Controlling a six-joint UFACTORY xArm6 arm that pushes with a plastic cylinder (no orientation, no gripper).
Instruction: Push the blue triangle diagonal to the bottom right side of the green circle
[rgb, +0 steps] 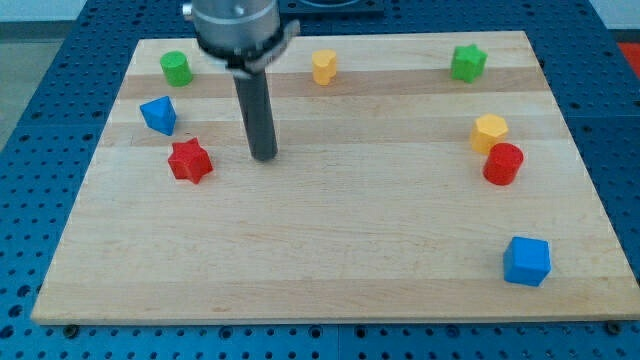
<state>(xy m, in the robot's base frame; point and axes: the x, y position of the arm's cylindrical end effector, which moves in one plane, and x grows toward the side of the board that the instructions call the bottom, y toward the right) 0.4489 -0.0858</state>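
Observation:
The blue triangle (158, 115) lies near the board's left edge, just below and a little left of the green circle (176, 68) at the top left. My tip (264, 157) rests on the board to the right of the blue triangle and right of the red star (189, 160), touching neither. The rod rises from the tip to the arm's mount at the view's top.
A yellow block (324, 66) sits at top centre, a green star (467, 62) at top right. A yellow hexagon (489, 131) and red cylinder (503, 164) sit at the right. A blue cube (526, 261) lies at bottom right. The wooden board (320, 250) ends in blue pegboard.

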